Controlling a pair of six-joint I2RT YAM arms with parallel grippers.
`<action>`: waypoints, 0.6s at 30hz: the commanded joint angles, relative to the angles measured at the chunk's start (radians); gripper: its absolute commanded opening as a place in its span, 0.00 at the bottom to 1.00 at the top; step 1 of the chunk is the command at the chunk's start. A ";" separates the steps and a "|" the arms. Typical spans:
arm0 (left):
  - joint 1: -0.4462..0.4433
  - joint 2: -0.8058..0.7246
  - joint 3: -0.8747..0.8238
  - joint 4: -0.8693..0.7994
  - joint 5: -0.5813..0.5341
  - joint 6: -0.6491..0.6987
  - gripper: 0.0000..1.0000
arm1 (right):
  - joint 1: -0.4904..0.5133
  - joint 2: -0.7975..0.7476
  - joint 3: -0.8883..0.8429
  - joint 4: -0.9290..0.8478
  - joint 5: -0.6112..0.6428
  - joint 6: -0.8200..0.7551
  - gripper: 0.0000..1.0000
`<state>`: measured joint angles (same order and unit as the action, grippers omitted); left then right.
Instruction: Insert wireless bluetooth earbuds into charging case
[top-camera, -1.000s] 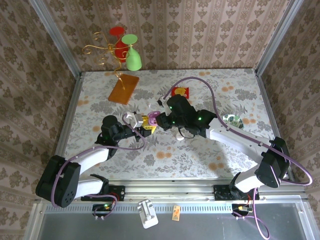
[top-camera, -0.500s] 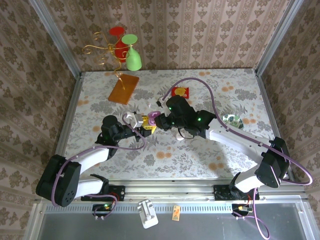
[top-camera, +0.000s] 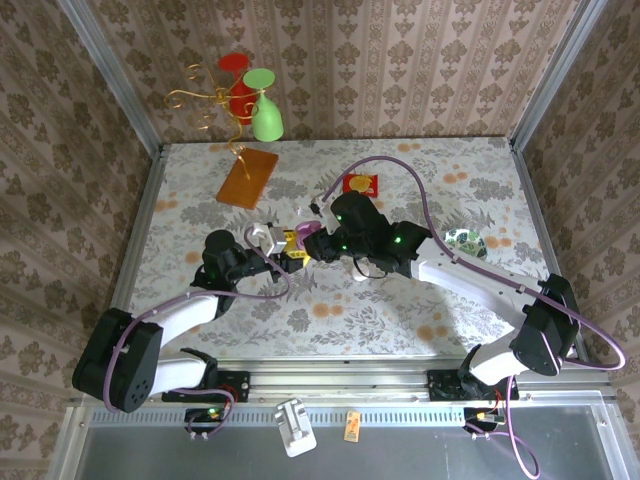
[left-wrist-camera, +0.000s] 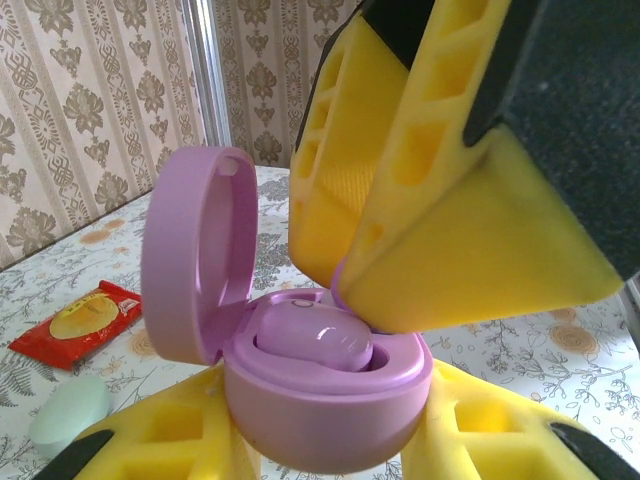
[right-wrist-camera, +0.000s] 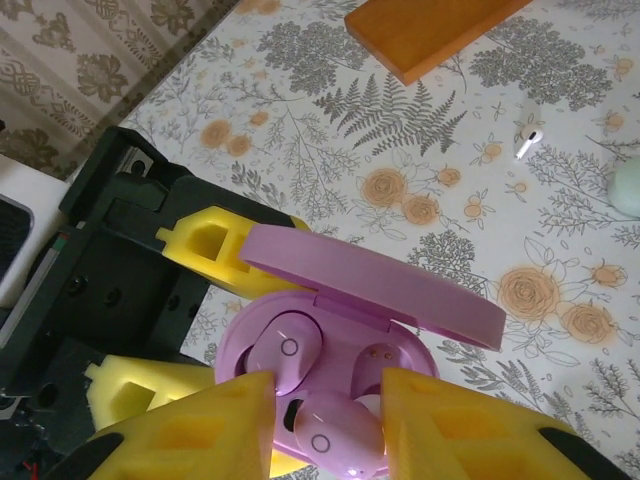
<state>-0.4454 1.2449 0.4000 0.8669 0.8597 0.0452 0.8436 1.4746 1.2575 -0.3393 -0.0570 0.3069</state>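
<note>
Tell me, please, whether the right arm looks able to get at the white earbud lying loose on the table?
Probably yes: the white earbud lies alone on bare table. But the right pincer has a purple bud between its jaws over the open purple case, so it must finish there first.

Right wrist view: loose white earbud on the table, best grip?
Probably pinch the white earbud across its slim stem, coming straight down from above. It lies flat on the table with the stem slanted and nothing close beside it, so fingers fit either side.
</note>
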 joint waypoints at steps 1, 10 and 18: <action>-0.004 0.008 0.031 0.046 0.009 -0.019 0.26 | 0.008 -0.019 0.014 0.011 -0.029 0.007 0.37; -0.004 0.003 0.040 0.047 0.016 -0.024 0.26 | 0.000 -0.013 0.026 -0.033 0.078 0.031 0.39; -0.004 -0.002 0.035 0.053 0.028 -0.030 0.26 | -0.024 -0.007 0.023 -0.028 0.070 0.083 0.38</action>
<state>-0.4446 1.2484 0.4095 0.8665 0.8555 0.0353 0.8310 1.4746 1.2575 -0.3412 -0.0288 0.3565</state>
